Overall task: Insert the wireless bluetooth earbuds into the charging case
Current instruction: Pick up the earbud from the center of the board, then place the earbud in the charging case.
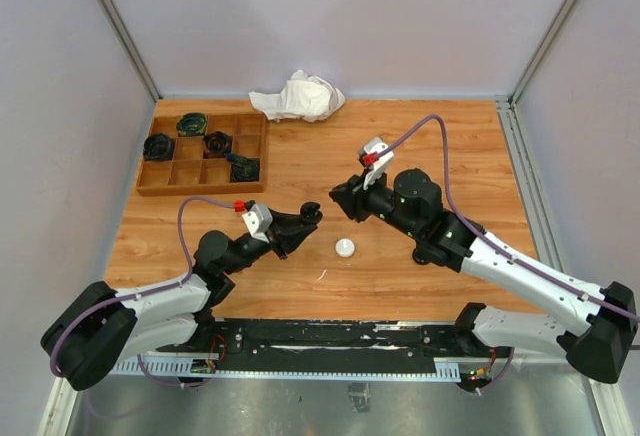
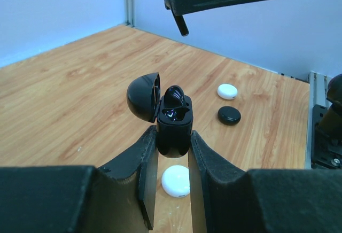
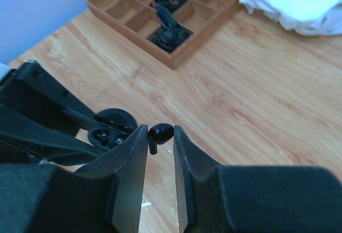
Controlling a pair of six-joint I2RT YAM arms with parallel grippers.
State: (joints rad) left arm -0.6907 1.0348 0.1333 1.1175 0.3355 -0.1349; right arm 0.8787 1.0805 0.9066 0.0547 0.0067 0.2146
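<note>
Centre frame, right wrist view: the right gripper (image 3: 160, 143) pinches 1 black earbud (image 3: 161, 132) between its jaws, just right of the open case (image 2: 173, 127) clamped in the left gripper (image 2: 172, 148).

No text, label, brand or number can be read in any of the views. The case (image 2: 173, 129) and the bud (image 3: 160, 132) show only plain black surfaces. The red tags (image 1: 239, 205) are too small to tell if something is printed on them.
</note>
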